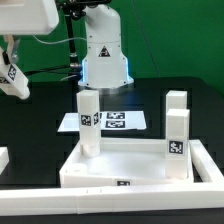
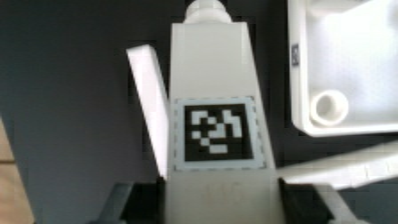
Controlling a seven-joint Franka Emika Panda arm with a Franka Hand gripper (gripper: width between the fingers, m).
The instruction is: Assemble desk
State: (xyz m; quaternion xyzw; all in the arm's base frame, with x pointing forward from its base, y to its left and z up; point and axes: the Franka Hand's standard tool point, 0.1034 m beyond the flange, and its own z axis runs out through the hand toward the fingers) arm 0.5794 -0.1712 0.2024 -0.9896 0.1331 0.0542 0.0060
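The white tray-like tabletop (image 1: pixel 100 172) lies in the foreground, rim up. Three white tagged legs stand upright in it: one (image 1: pixel 88 122) at the exterior view's left, two (image 1: pixel 176 104) (image 1: pixel 177 146) at its right. My gripper (image 1: pixel 14 82) is high at the exterior view's upper left, away from the tabletop, shut on a fourth white leg (image 1: pixel 8 72). In the wrist view my gripper (image 2: pixel 217 200) clamps that leg (image 2: pixel 217 90) between both fingers, its tag facing the camera. A corner of the tabletop (image 2: pixel 352 118) with a round socket shows beyond it.
The marker board (image 1: pixel 108 121) lies flat behind the tabletop. The robot base (image 1: pixel 105 60) stands at the back centre. A white border strip (image 1: pixel 3 158) lies at the exterior view's left edge. The table is black, the backdrop green.
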